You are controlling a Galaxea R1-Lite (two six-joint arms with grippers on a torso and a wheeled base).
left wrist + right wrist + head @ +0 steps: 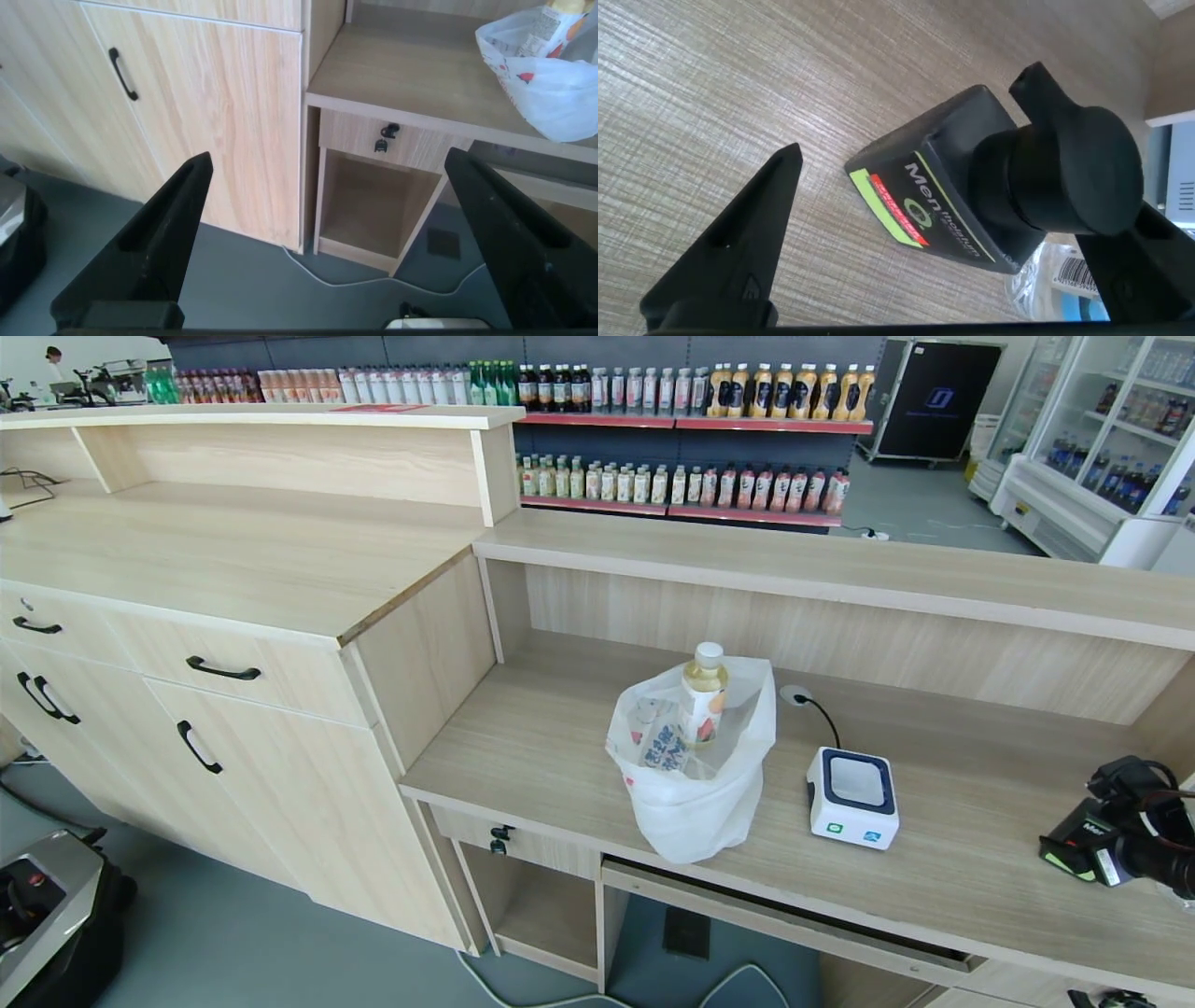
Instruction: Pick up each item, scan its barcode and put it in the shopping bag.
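The right pincer (915, 140) stands wide open astride a dark pump bottle that stands upright on the counter (980, 803), at its right end. One finger (738, 252) is clear of the bottle. The other sits by the bottle's pump head, and I cannot tell whether it touches. Nothing is gripped yet. Just beside the bottle lies a clear item (1074, 275) with a barcode label.

The step in hand looks like the pick-up of the bottle. Next the pincer should close squarely on it, lift it, and carry it left to the scanner (851, 795) with the barcode facing the window.

Bare counter lies between pump bottle and scanner. The bag (695, 775) stands near the front edge with its mouth open and a bottle (703, 695) upright inside. The back wall rises close behind.

The left pincer (329, 168) hangs low beside the cabinet, open and empty.
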